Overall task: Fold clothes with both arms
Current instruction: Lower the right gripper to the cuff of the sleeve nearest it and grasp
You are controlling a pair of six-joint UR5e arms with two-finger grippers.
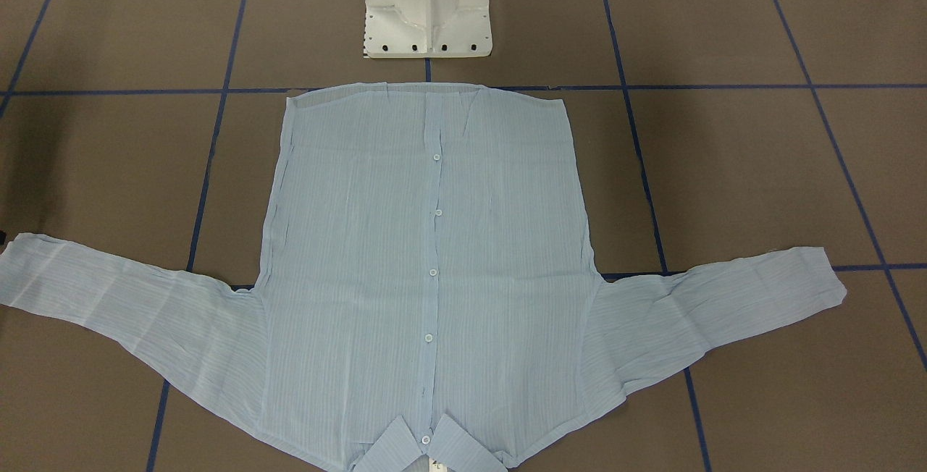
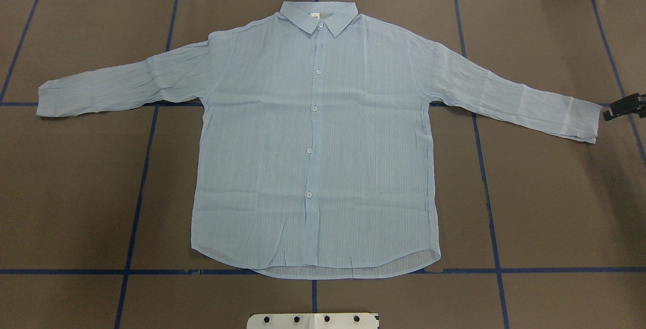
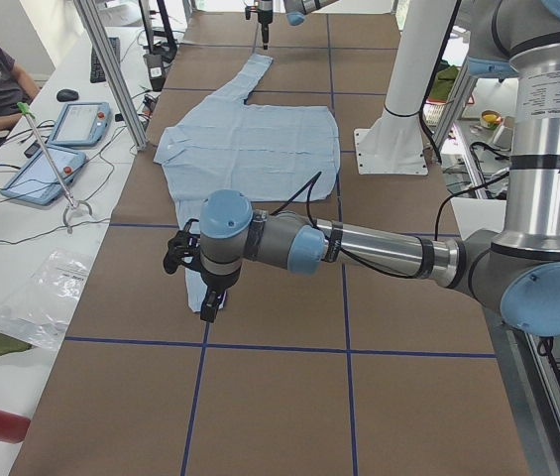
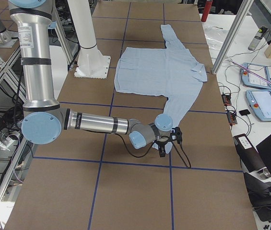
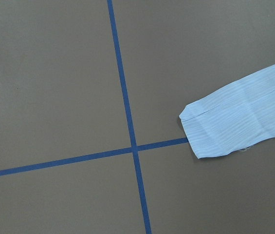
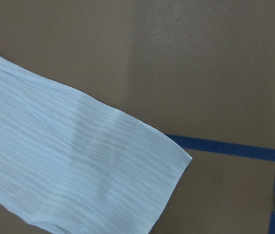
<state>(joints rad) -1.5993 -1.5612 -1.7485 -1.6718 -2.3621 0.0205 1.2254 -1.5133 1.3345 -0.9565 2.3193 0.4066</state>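
- While its sleeves spread wide, the shirt (image 2: 313, 142) lies flat on the table (image 2: 555, 208), buttoned and front up, with its collar on the far side from the white base (image 1: 427, 9).
- Over one cuff hangs the left gripper (image 3: 207, 307); I cannot tell whether its fingers are apart or together.
- Beside the other cuff is the right gripper (image 4: 163, 149); its fingers are equally unclear.
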